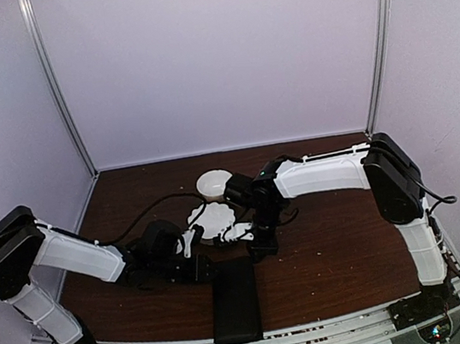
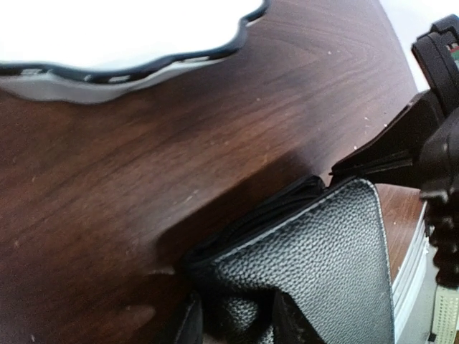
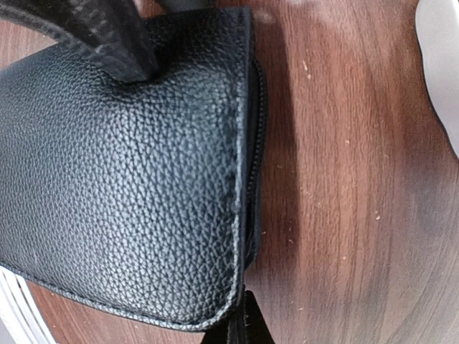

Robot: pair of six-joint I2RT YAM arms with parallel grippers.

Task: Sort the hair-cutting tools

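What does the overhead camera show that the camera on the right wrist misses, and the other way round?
Only overhead: the left arm, the right arm, the small white bowl and the whole scalloped white plate. Only the right wrist: close up, the pebbled grain of the black case and the zip along its edge. Both: that case lying on the brown wooden table.
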